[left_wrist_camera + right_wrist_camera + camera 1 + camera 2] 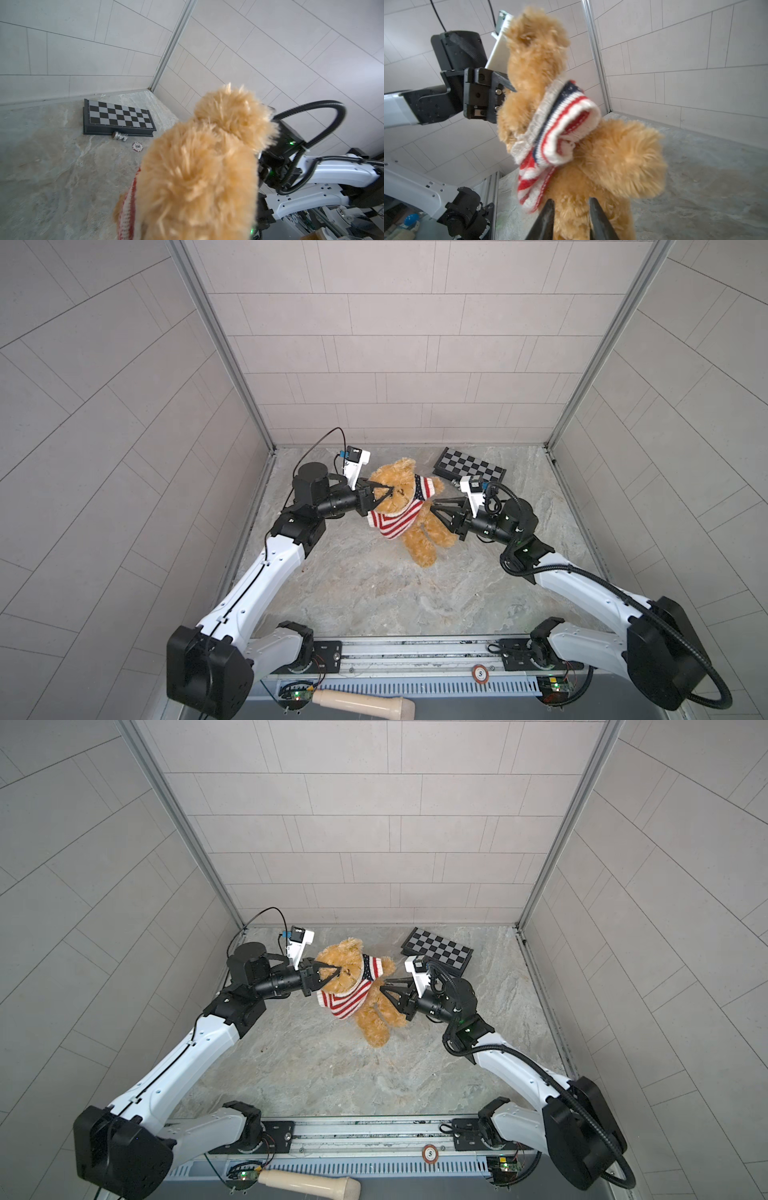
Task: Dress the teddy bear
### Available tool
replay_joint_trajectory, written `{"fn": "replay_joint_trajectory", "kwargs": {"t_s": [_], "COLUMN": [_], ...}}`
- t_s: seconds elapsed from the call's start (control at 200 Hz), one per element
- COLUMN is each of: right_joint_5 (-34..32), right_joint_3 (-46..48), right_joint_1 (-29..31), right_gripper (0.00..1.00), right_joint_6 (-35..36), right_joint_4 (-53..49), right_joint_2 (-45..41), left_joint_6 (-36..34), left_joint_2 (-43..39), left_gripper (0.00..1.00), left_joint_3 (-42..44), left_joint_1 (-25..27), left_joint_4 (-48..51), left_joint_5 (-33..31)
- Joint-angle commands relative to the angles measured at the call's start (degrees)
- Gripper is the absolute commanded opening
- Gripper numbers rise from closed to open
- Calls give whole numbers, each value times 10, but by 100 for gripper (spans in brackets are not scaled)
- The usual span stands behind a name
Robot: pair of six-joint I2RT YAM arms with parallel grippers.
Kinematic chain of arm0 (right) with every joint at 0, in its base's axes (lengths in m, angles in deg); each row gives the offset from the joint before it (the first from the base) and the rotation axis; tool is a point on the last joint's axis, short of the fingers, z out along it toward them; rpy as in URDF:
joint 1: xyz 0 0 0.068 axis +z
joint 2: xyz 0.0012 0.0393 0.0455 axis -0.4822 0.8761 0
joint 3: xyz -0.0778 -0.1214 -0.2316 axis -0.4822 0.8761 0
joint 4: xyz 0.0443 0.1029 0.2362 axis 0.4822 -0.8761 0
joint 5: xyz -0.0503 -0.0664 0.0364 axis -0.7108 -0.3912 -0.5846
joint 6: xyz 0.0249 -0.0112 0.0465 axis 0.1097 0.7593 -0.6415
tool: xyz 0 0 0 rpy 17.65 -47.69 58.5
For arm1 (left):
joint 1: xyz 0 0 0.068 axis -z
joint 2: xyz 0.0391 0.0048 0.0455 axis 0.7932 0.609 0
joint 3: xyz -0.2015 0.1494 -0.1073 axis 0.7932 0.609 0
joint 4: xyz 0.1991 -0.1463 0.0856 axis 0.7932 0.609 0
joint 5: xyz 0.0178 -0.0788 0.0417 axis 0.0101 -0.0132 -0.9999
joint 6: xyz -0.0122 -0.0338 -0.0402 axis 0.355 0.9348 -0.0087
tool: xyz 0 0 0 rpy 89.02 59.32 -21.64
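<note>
Fluffy golden-tan plush teddy bear (417,537): likely light, limp and squashy; best taken by the head or a limb, not by loose fur. Propped half-upright toward the back of the table, red-white-navy striped knit sweater (395,518) bunched round neck and chest. Left gripper (388,490) pinched on the head; right gripper (433,506) narrowly parted beside the flank, clasping nothing evident. Underneath, grey marbled tabletop (374,597); around, pale tiled walls (395,344).
</note>
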Motion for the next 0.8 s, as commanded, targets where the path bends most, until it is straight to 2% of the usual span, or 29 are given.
{"fn": "replay_joint_trajectory", "kwargs": {"t_s": [0.0, 0.2, 0.436, 0.531, 0.681, 0.791], "right_joint_5": [3, 14, 27, 31, 8, -15], "right_joint_3": [-9, -26, -42, -47, -65, -77], "right_joint_1": [1, 1, 7, 11, 32, 43], "right_gripper": [35, 34, 40, 48, 57, 56], "right_joint_6": [-75, -101, -143, -151, -112, -92], "right_joint_4": [122, 163, 219, 231, 148, 102], "right_joint_2": [2, 29, 80, 89, 80, 85], "left_joint_6": [30, 22, 13, -15, -40, -55], "left_joint_2": [-17, -14, -12, -12, -11, -9], "left_gripper": [0, 0, 0, 0, 0, 0], "left_joint_3": [3, 5, 5, -1, -2, -3], "left_joint_1": [-1, -2, -2, -2, -1, 1], "left_joint_4": [-67, -60, -48, -9, 26, 41], "left_joint_5": [43, 47, 51, 33, -15, -30]}}
